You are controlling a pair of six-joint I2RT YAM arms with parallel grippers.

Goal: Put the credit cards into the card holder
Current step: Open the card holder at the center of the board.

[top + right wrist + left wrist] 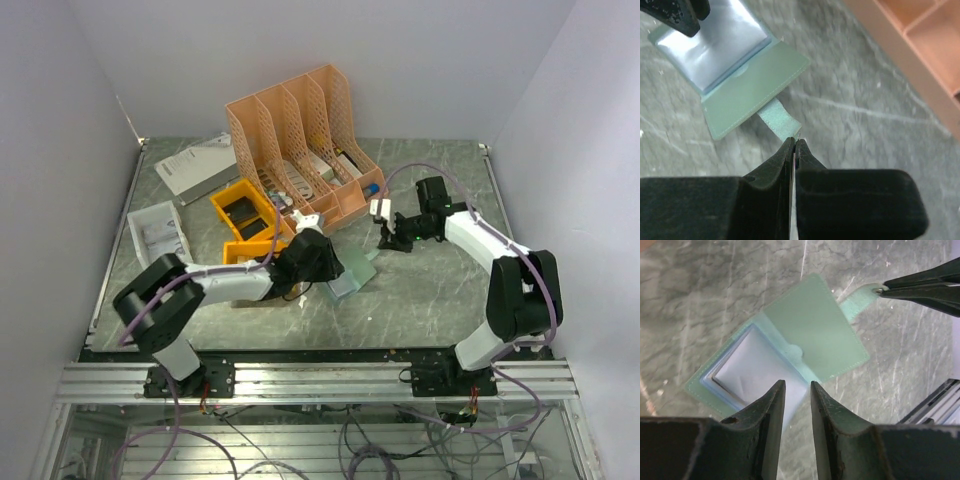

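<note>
Card holder [815, 325] lies open on the marble table [700, 285], centre of the L wrist view. Its grey-green flap is folded out toward upper right, w/ the light-blue pocket [752, 367] exposed at lower left. In the top view it sits mid-frame, just below-right of the orange file rack [300, 130].

R gripper [794, 145] is pinched fully together on the tip of the holder's tab [780, 122], strap drawn out straight. That reads as pinning the flap open.

L gripper [797, 390] hangs over the pocket's near edge, bottom centre of its view. Jaws are narrow w/ a slim gap, nothing visible betw. them. Can't tell if the tips touch the pocket.

Something pale shows inside the pocket: card or sleeve sheen, can't tell. No loose credit cards can be picked out in any view.

Step, I'd judge: holder held open, L arm working at the pocket mouth. Next prob. calls for R to let go of the tab, then close again. L then needs a card brought edge-on, squared to the mouth, slid in flat w/o dragging the holder.
</note>
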